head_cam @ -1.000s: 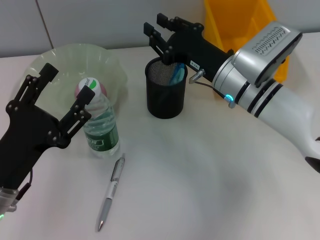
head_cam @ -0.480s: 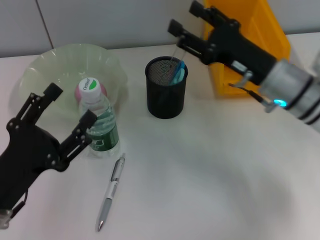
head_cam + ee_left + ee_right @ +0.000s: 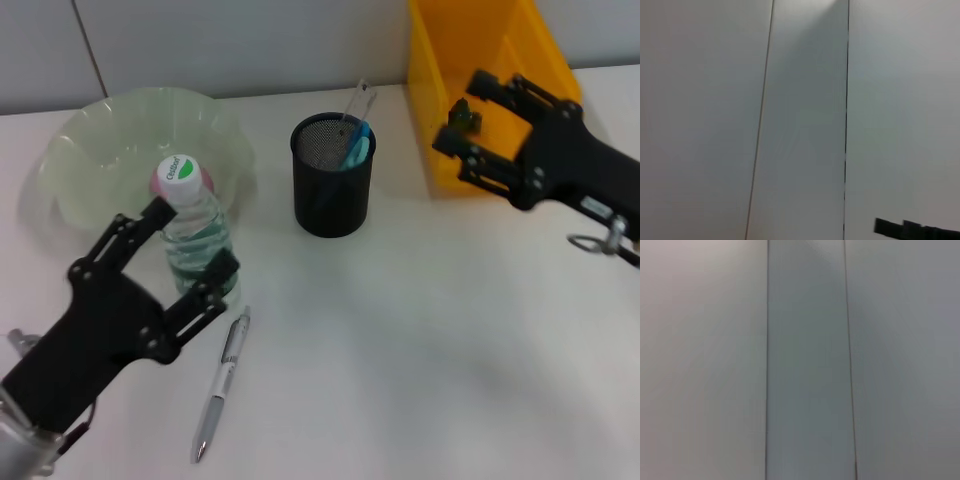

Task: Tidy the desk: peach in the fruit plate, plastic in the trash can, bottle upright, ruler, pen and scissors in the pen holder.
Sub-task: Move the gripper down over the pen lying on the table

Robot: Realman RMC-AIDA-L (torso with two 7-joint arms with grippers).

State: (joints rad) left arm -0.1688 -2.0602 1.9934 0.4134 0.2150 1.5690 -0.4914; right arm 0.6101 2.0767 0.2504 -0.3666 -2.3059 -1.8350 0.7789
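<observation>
Fingers of the right gripper (image 3: 468, 113), spread, have withdrawn from the pen holder (image 3: 332, 176).

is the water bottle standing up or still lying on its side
Upright. In the head view the bottle stands on the table with its white and green cap on top, in front of the fruit plate, beside the open left gripper.

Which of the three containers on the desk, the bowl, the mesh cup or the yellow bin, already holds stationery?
The black mesh pen holder in the middle: a clear ruler and blue-handled item stick out of it.
</observation>
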